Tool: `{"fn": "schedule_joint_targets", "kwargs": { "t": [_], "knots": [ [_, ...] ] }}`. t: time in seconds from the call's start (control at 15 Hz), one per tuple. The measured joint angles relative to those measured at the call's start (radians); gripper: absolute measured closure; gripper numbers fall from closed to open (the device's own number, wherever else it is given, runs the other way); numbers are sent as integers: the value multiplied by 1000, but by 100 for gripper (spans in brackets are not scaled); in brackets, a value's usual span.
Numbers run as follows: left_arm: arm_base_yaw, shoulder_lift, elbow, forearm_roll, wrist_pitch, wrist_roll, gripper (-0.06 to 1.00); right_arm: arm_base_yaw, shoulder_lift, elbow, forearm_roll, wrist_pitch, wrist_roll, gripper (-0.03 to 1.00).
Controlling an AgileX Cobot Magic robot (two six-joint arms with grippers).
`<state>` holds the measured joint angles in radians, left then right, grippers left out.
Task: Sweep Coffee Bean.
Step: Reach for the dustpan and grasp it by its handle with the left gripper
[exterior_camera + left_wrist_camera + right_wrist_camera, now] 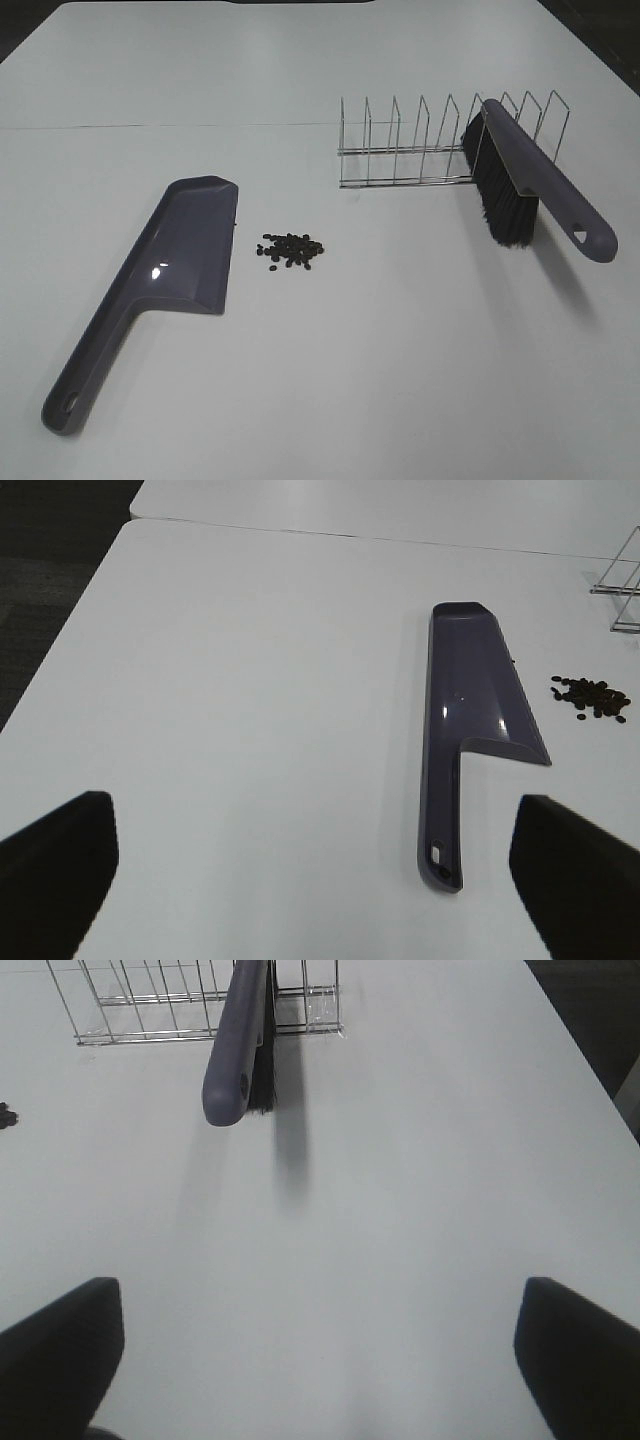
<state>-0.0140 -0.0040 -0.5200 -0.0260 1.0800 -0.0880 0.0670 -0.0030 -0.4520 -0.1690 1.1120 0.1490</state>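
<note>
Only from above we see the whole brush (545, 190); ahead of our wide right jaws its bristles (267, 1070) mostly hide. Left jaws equally wide, empty.

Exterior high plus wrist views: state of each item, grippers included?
dustpan: flat on table, no beans inside, unheld.
coffee beans: loose cluster on table beside dustpan, unswept.
brush: propped in wire rack, bristles down, unheld.
left gripper: open, empty.
right gripper: open, empty.
</note>
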Motion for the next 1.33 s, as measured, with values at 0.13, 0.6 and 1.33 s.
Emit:
{"fn": "schedule_joint_targets", "kwargs": {
  "t": [0.13,0.6,1.33],
  "knots": [
    [0,0,0,0,0,0,-3,0,0,0,-1,1,0,-2],
    [0,156,1,0,0,0,-3,0,0,0,-2,1,-1,-2],
    [0,591,1,-9,-3,0,-3,0,0,0,-2,1,-2,-1]
  ]
}}
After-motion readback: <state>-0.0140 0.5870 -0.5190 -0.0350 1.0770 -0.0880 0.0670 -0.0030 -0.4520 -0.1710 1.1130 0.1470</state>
